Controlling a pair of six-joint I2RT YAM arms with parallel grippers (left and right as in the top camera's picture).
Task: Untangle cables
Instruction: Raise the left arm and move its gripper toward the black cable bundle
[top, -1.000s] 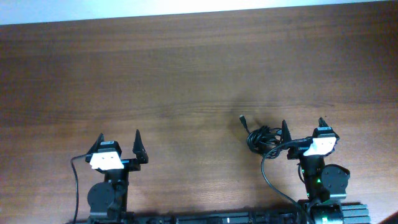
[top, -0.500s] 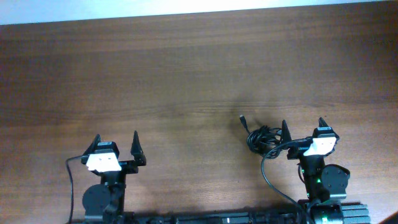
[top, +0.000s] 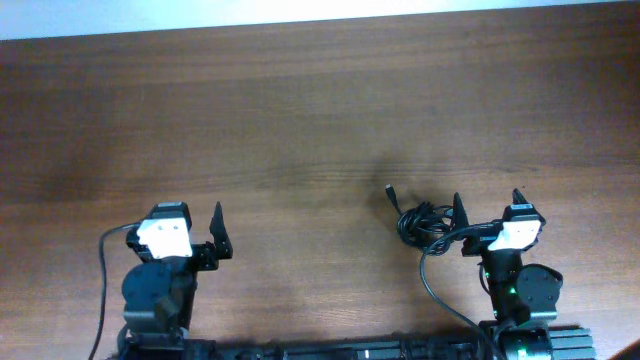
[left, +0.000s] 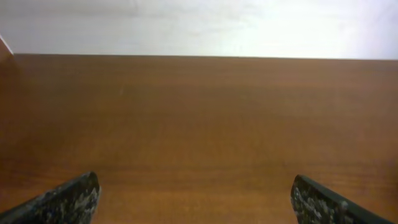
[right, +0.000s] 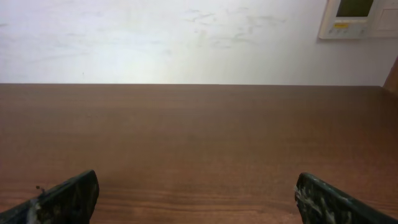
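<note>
Cables (top: 424, 222) lie bunched beside the spread right fingers (top: 458, 211) (left fingers (top: 220, 226), also spread, well apart).

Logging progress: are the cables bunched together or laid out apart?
Bunched. The cables lie in one tangled clump beside the right gripper, with a single plug end poking out.

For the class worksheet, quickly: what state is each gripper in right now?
Left gripper: jaws open, holding nothing.
Right gripper: jaws open, holding nothing.
</note>
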